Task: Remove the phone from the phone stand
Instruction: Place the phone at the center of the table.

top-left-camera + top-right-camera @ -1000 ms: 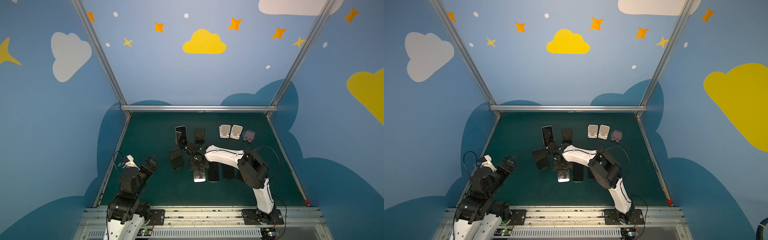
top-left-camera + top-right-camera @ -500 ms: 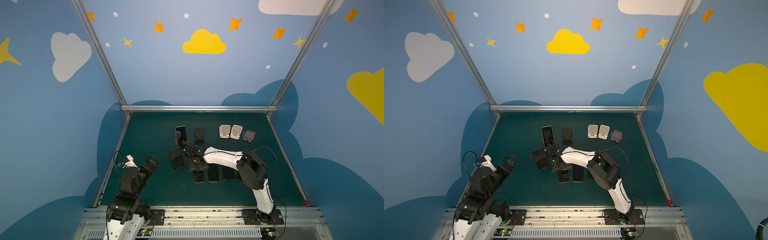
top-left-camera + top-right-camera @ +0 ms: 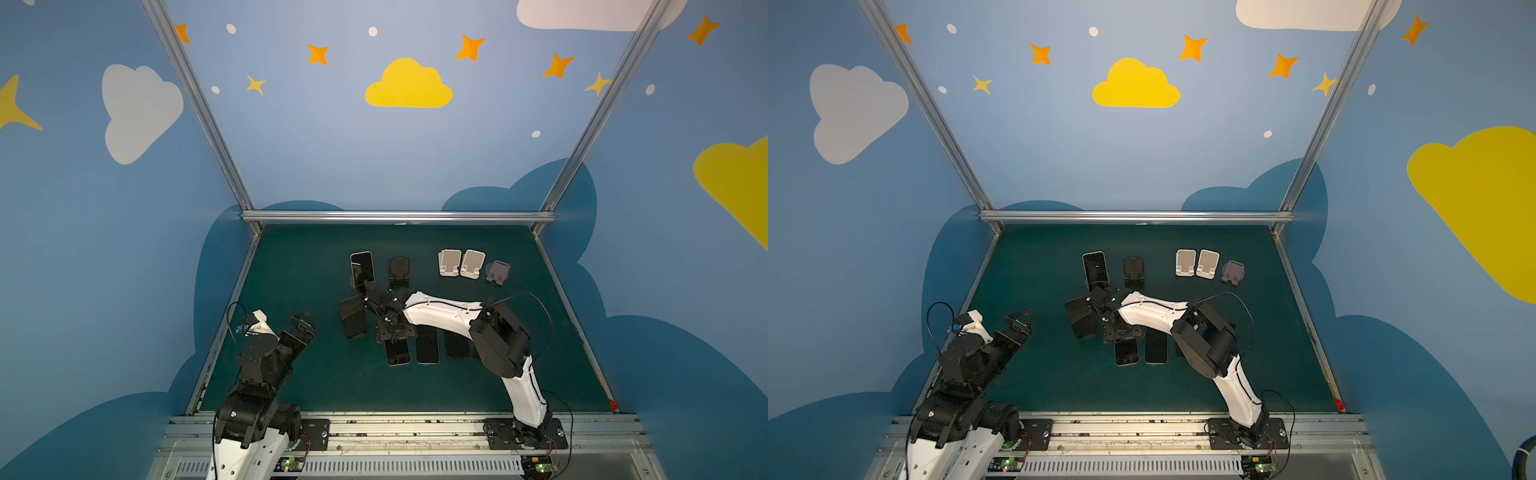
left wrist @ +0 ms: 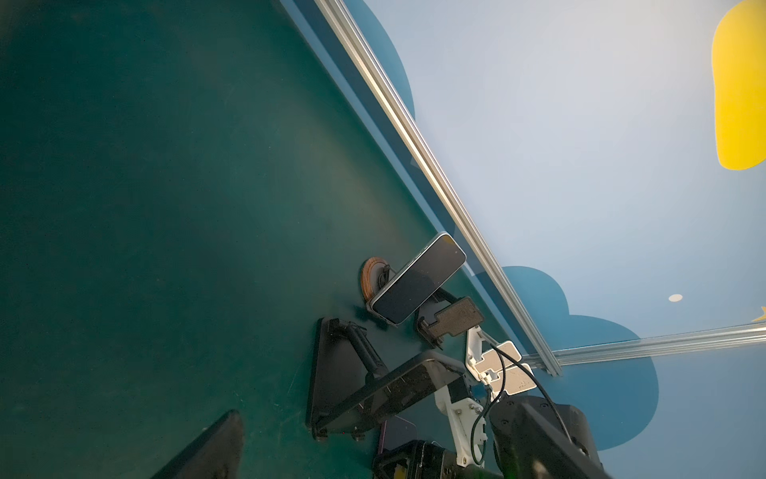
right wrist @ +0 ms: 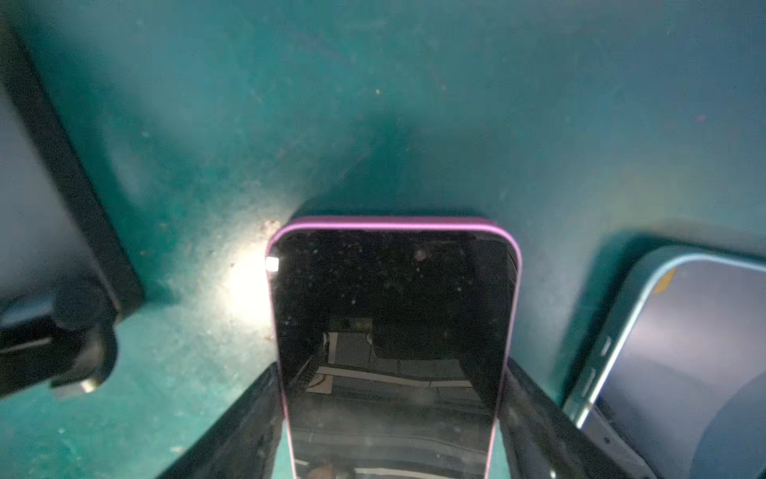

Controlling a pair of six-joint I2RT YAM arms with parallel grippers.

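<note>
One purple-edged phone (image 5: 393, 311) lies flat on the green mat (image 5: 373, 103), right gripper (image 5: 391, 373) straddling it, grip or slack unclear; left gripper (image 3: 306, 325) gapes idle. Set-down step, likely; next calls for parting wider, lifting straight clear.

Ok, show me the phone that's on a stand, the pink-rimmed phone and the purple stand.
phone on the stand (image 3: 362, 269): in a top view, middle of its dark screen.
pink-rimmed phone (image 5: 393, 315): right wrist view, upper half of its screen.
purple stand (image 3: 498, 271): in a top view, its back plate.
</note>
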